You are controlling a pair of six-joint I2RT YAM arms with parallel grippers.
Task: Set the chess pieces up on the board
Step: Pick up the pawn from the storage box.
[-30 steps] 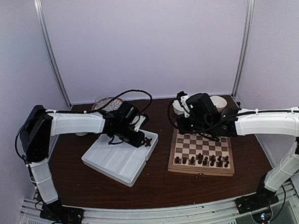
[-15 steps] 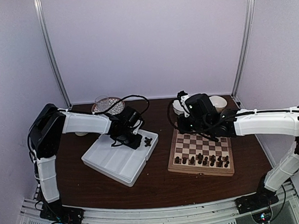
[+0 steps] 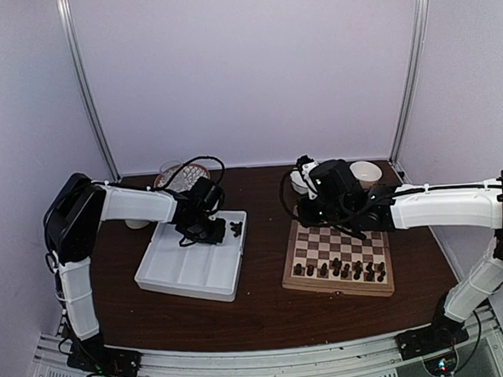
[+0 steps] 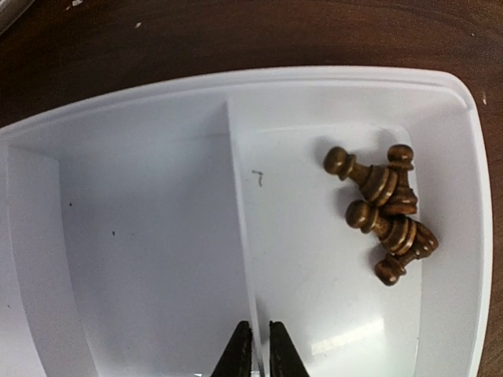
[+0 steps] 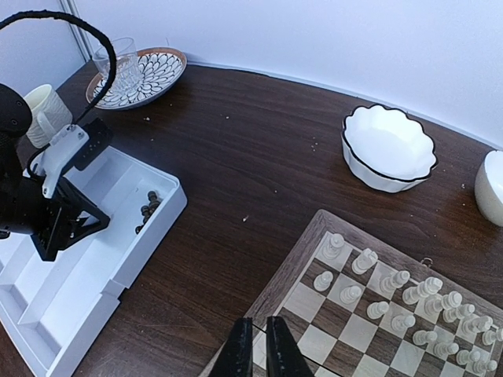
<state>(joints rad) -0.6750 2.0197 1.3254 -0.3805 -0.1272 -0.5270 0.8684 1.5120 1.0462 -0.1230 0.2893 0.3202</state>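
Tray (image 3: 167,279): swung square, dragged left.
Left gripper (image 4: 253,349): just pinched shut on tray divider (image 4: 240,220); no piece held.
Dark pawns (image 4: 385,212): heaped, untouched.
Right gripper (image 5: 258,345): closed, empty, above chessboard (image 5: 302,302).

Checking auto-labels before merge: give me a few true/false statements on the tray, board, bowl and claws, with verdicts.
1. A heap of dark chessmen lies in one compartment of the white divided tray. True.
2. The left claw is wide open over the tray. False: it is shut, at the tray's divider.
3. Some pale chessmen stand on the chessboard. True.
4. The scalloped white bowl holds chess pieces. False: it looks empty.
5. The right claw carries a dark chessman. False: it is shut with nothing seen in it.
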